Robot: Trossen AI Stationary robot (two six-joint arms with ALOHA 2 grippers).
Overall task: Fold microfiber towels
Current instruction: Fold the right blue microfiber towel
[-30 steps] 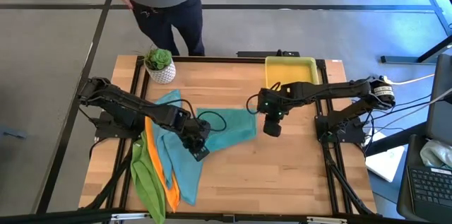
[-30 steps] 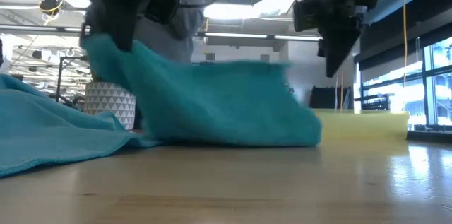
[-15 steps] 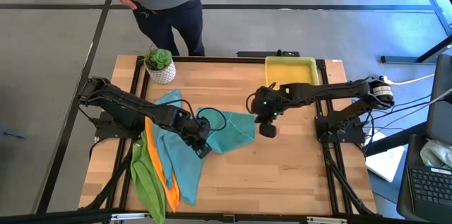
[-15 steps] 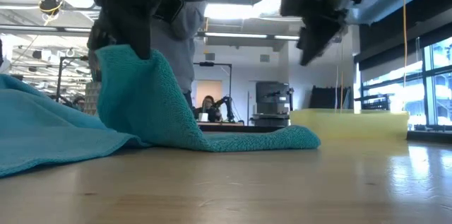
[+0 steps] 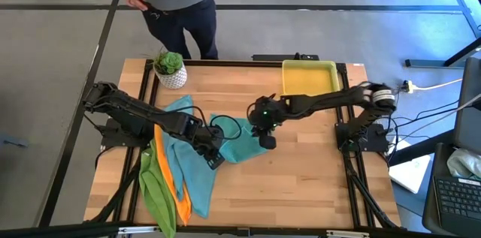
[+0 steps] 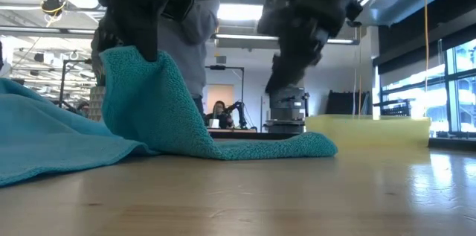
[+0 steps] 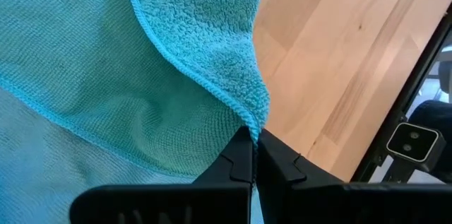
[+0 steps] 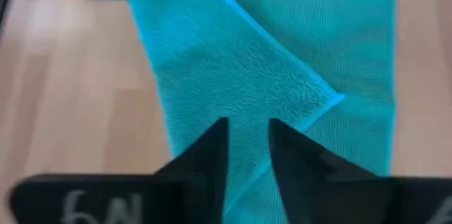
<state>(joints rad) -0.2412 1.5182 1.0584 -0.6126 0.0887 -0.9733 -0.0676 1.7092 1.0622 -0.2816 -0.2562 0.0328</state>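
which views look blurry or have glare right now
Low view: bright ceiling lights flare behind the dark arms, and the near table is soft. Right wrist view: the teal towel is blurred. Left wrist view: towel weave is crisp. High view: even, sharp light.

The left gripper (image 7: 252, 155) pinches a corner of the teal fuzzy microfiber towel (image 7: 205, 40) (fingers pressed together) above the light wooden table (image 7: 346, 61).

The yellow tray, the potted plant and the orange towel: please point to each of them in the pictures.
yellow tray (image 5: 307, 82): high view, on its bare floor.
potted plant (image 5: 170, 63): high view, on its green leaves.
orange towel (image 5: 162, 164): high view, on its visible strip between green and teal.
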